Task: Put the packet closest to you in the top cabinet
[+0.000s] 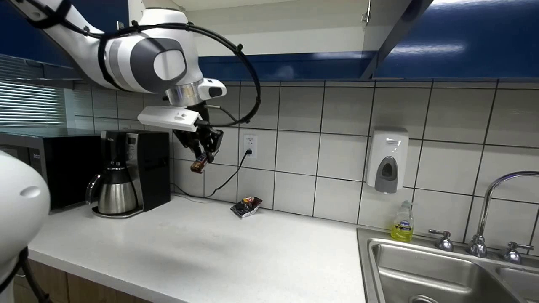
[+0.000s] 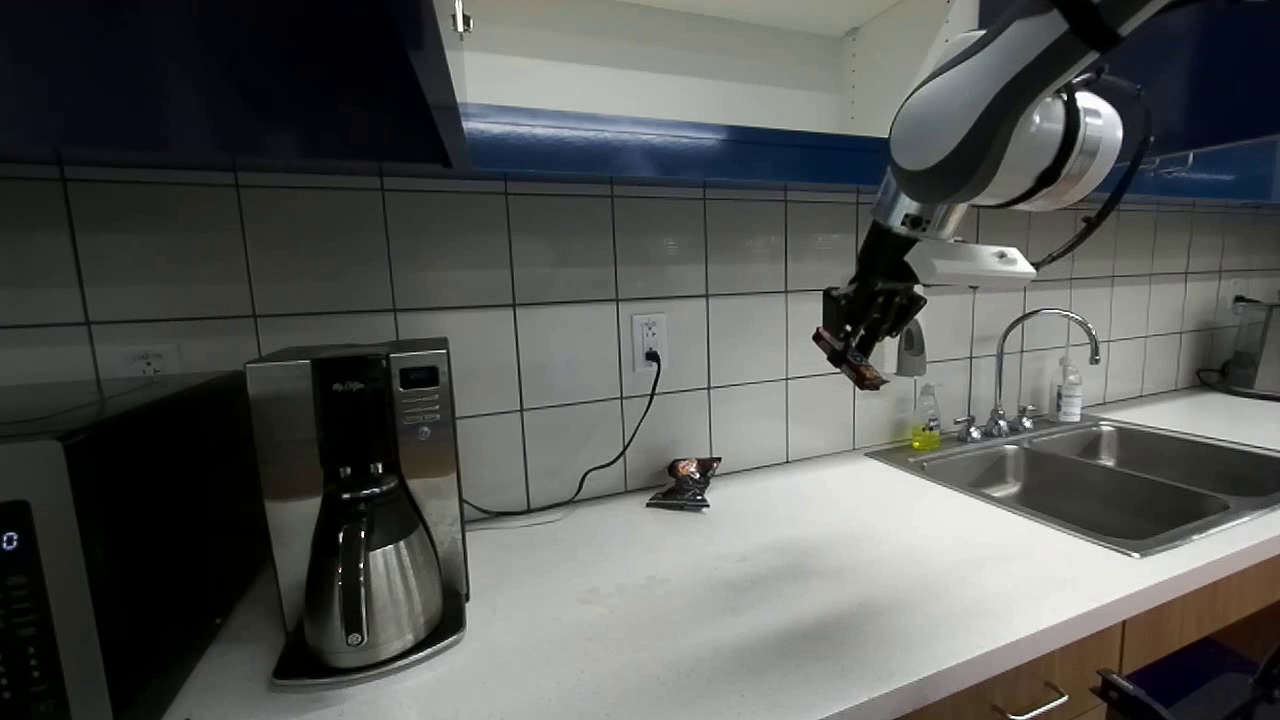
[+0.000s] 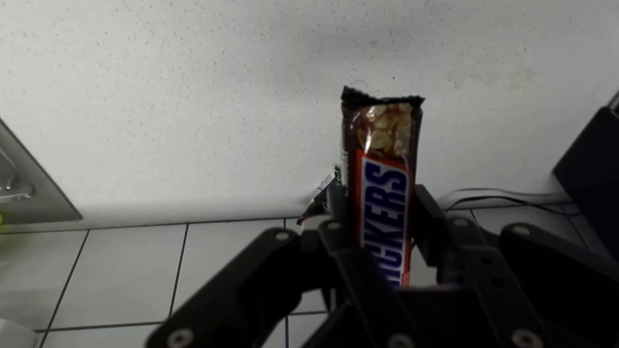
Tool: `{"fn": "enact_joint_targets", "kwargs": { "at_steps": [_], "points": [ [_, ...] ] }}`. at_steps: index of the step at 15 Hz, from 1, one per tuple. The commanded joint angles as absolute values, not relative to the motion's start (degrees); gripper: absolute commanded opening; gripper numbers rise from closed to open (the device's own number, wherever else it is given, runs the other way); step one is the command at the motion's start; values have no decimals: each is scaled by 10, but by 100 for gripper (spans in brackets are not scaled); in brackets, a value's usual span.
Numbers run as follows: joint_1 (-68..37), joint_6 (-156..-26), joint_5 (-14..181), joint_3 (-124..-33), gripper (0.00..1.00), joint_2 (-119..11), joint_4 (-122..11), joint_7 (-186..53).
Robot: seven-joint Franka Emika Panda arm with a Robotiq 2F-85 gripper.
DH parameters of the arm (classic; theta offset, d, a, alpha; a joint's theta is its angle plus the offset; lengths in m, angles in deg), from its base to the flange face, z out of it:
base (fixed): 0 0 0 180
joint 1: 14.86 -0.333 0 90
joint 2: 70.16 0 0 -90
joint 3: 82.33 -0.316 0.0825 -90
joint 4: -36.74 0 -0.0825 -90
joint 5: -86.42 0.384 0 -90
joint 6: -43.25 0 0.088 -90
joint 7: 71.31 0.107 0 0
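- In an exterior view, the jaws are covering much of the packet (image 1: 199, 163); its lower end is showing, well above the counter (image 1: 236, 244).
- The top edge is cutting off the cabinet (image 1: 282, 29), which is standing open, and the arm (image 1: 160, 63) is hiding part of it.
- The arm is slanting in from the top left, with the jaws pointing down below the cabinet's bottom edge.
- In an exterior view, the jaws are hiding part of the dispenser (image 2: 911, 350) and the middle of the packet (image 2: 864, 374), whose ends are sticking out at a tilt.
- Here the arm is hanging from the top right, its upper part running out of frame.
- In the wrist view, the jaws are gripping the packet by both sides, closed as far as it is allowing; one end is jutting out, the other is hiding between them.
- The pouch (image 3: 319, 195) is half hiding behind packet and jaws; the sink (image 3: 41, 203) is running off the left edge.
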State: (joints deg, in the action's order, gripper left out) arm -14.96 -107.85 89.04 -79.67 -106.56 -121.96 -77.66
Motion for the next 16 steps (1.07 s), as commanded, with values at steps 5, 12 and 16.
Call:
{"fn": "enact_joint_targets", "kwargs": {
  "at_steps": [5,12,16],
  "points": [
    [-168,-1040,895,-778,11,-1218,-1221,-782],
    [-190,-1033,897,-778,11,-1243,-1153,-778],
    [-202,-1004,903,-778,11,-1237,-1097,-776]
  ]
}}
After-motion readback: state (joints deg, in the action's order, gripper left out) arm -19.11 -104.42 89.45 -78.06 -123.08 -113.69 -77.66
